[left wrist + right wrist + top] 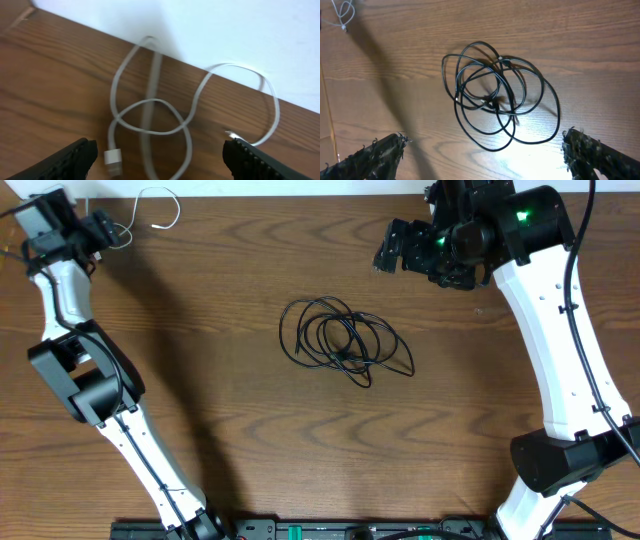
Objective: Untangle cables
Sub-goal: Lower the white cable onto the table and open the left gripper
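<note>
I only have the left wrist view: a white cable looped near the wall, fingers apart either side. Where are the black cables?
Observer: The black cables lie in one tangled pile in the middle of the table, well apart from the white cable.
Operator: Is the right gripper on them?
Observer: No. The right gripper is open and holds nothing. It is off the pile, toward the far right.
</note>
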Robot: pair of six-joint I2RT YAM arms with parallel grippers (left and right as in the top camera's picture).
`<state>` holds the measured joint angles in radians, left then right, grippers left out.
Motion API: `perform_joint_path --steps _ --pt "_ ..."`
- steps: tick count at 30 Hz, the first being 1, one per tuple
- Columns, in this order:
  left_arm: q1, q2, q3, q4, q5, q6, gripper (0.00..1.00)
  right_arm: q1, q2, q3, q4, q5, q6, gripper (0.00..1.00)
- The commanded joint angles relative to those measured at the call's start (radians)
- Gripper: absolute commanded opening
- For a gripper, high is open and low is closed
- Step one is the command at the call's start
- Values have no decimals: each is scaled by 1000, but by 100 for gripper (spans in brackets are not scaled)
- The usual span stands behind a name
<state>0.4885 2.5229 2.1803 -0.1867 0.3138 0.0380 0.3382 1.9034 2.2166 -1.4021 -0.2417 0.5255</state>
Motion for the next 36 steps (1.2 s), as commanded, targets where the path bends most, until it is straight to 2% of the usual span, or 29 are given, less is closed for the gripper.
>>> perform_joint_path --steps 1,3,7,8,11,13,17,21,36 --pt "-13 -16 -11 -5 -57 3 85 9 -5 6 -2 15 -11 99" --pt "-14 1 -12 -11 -73 3 80 10 -5 6 -2 15 -11 99" --pt "-10 38 -13 -16 -80 3 80 13 -5 6 -1 15 -11 99" --pt "-9 43 -13 -16 -81 3 77 15 -5 6 -1 15 -10 99" --pt "-7 59 -13 -7 -91 3 60 17 -5 6 -2 15 -11 99" --pt "-7 67 -13 6 -90 3 52 17 -5 6 -3 15 -10 99" --pt "-7 76 -13 21 -91 3 25 17 -5 6 -2 15 -10 99" --pt "-5 77 -13 43 -91 3 8 23 -5 6 -4 15 -10 99" --pt "63 14 75 87 -89 3 8 49 -5 6 -4 16 -10 99"
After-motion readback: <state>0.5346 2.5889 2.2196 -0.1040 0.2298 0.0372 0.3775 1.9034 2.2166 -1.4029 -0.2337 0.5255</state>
